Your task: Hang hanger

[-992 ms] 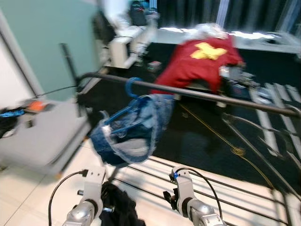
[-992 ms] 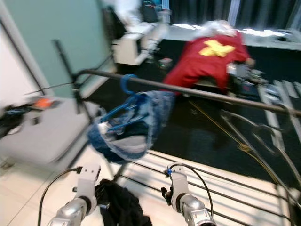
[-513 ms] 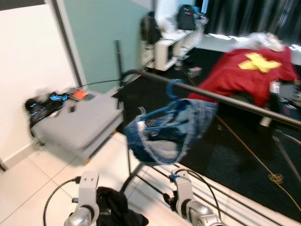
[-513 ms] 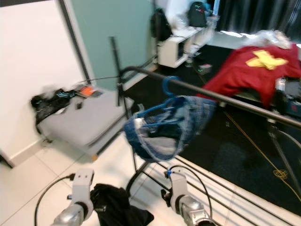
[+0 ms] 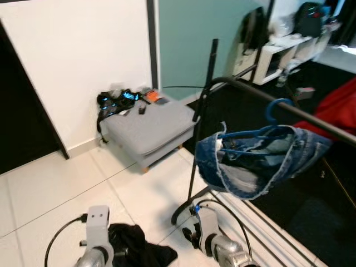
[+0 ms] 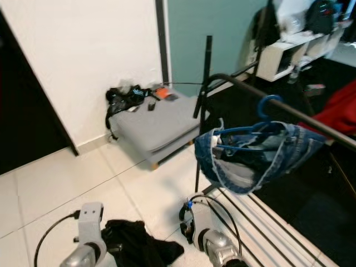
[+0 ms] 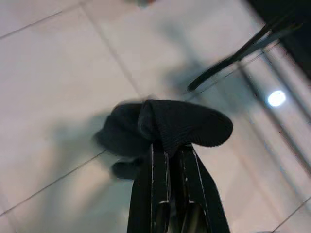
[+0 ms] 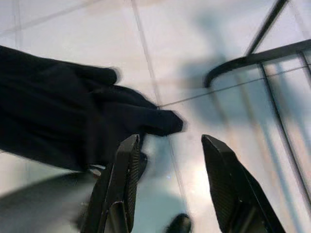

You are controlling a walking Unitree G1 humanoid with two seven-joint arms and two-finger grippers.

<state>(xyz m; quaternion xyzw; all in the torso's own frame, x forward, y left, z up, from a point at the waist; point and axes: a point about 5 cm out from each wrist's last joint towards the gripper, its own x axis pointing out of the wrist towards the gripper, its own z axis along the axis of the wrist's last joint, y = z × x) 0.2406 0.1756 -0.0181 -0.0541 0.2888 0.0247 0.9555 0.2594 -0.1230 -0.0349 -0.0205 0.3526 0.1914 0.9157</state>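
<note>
Hanging from the dark rail (image 5: 311, 115) of a clothes rack, the blue hanger (image 5: 261, 132) carries a pair of blue denim shorts (image 5: 261, 161), its hook looped over the bar — that much the head views give. Low in those views the two silver arms reach in over a white tiled floor (image 5: 50, 189), with a black garment (image 6: 139, 245) bunched beside the left arm.

The left wrist view adds what the head views cut off: the left gripper (image 7: 172, 160) is clenched on a fold of that black cloth, which droops over the fingertips. The right wrist view shows the right gripper (image 8: 167, 160) with its fingers spread apart and nothing between them, the black garment lying just beside one finger.

Beyond the rack a grey padded bench stands on the floor against a white wall, with small dark items on it — too blurred to identify. A red cloth (image 5: 342, 108) is cut off at the frame edge.
</note>
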